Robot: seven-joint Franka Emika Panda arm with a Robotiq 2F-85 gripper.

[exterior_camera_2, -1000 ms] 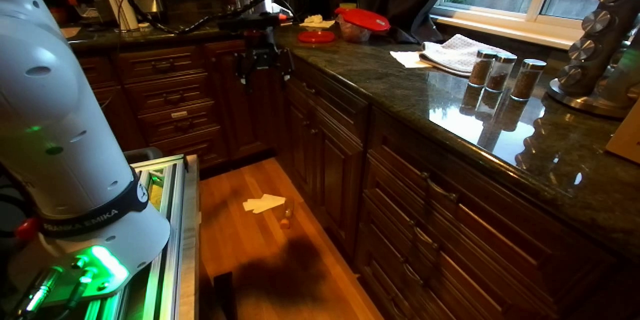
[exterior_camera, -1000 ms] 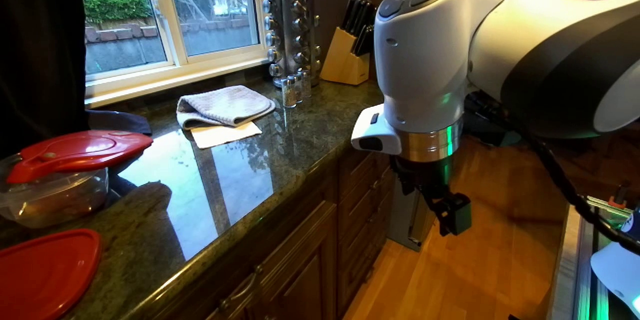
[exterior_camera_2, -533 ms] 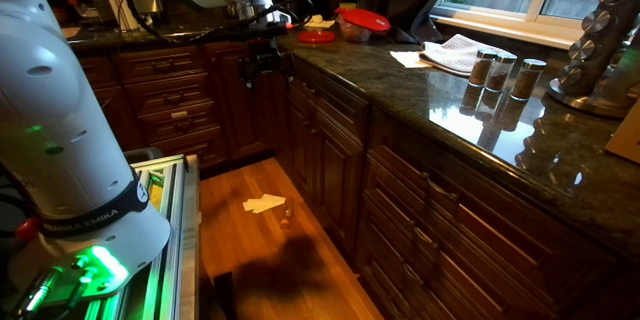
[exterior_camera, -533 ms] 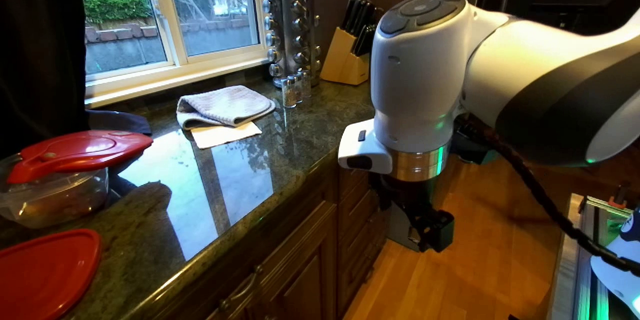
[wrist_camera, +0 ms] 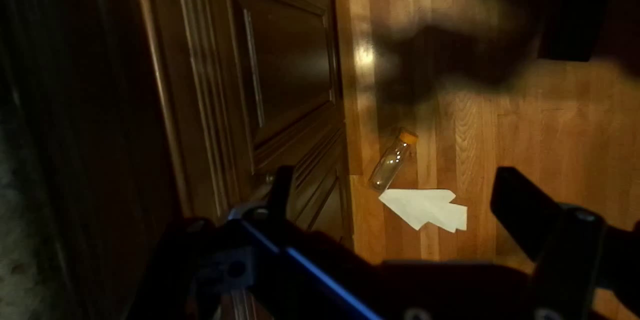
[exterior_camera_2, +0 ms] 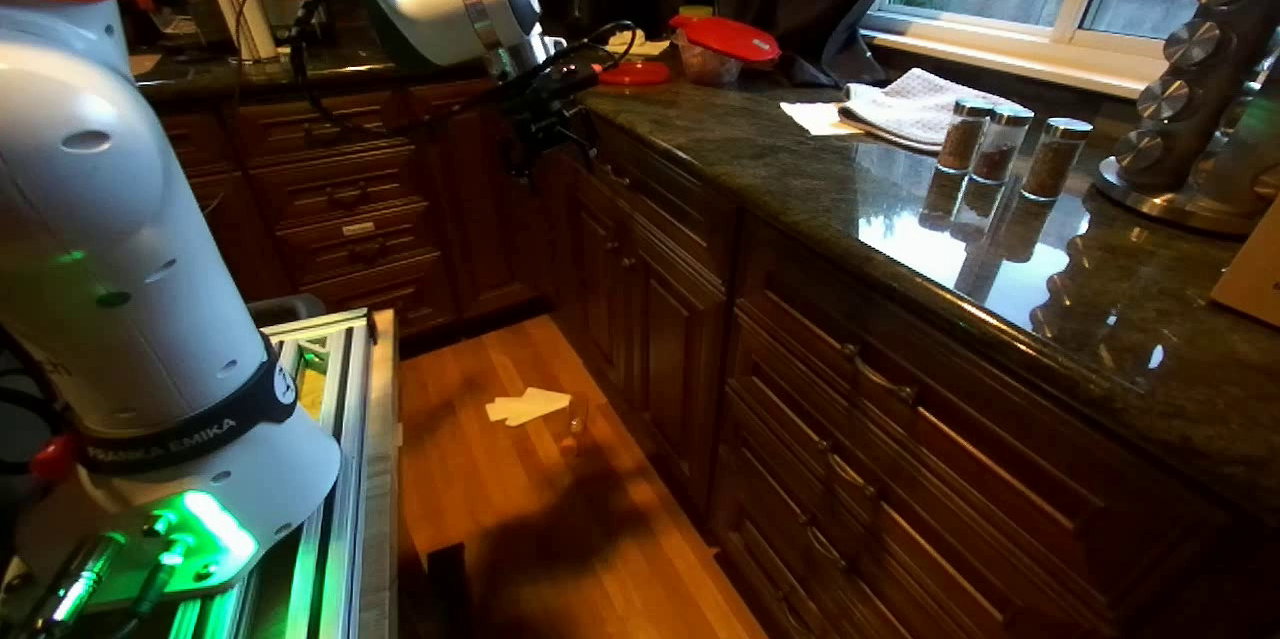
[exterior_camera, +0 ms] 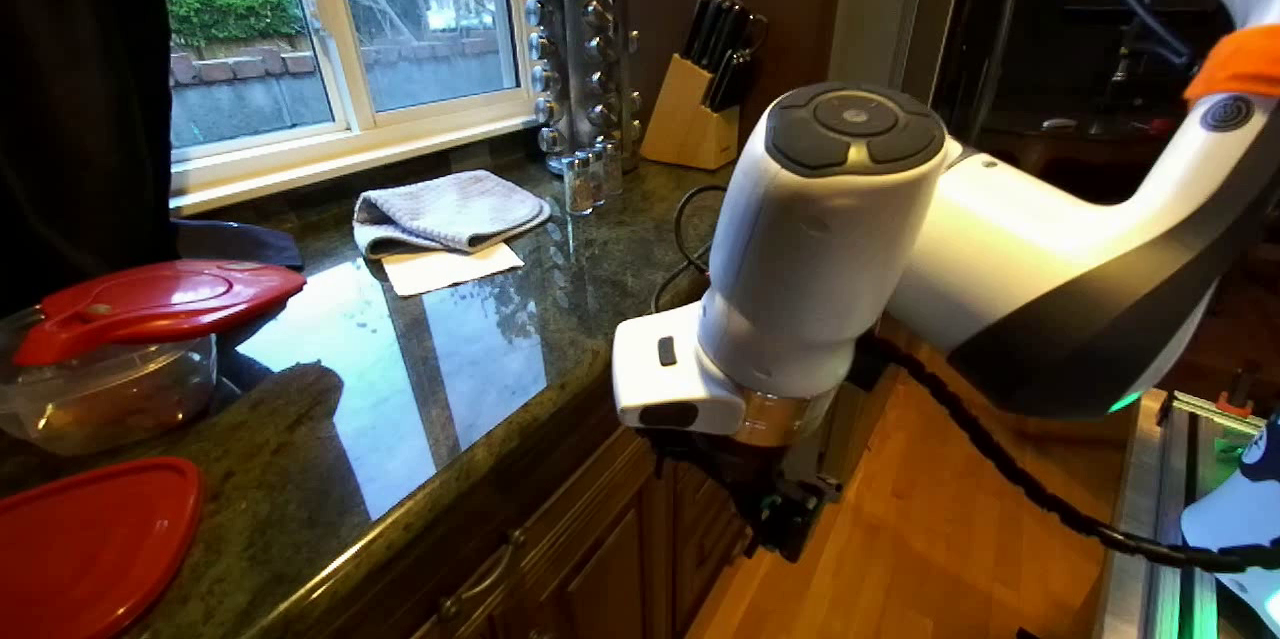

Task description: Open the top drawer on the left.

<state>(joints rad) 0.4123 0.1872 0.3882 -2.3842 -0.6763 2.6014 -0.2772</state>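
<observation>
Dark and glossy, the surface (exterior_camera_2: 790, 189) is running below a window (exterior_camera: 330, 29). Directly under that surface's front edge, we are seeing the top drawer (exterior_camera_2: 680, 209) sitting closed, its handle (exterior_camera_2: 617, 177) showing. Near the same edge, we are finding the gripper (wrist_camera: 393, 180) hanging, its fingers (wrist_camera: 520, 210) spread wide apart; whether it is touching the drawer, we are unable to tell. On the surface, we are noticing a folded towel (exterior_camera_2: 925, 104), three glass jars (exterior_camera_2: 1001, 149), a spice rack (exterior_camera: 575, 69) and a knife block (exterior_camera: 690, 119). Below it, a clear bottle (wrist_camera: 391, 164) is lying on the floor (wrist_camera: 480, 154).
</observation>
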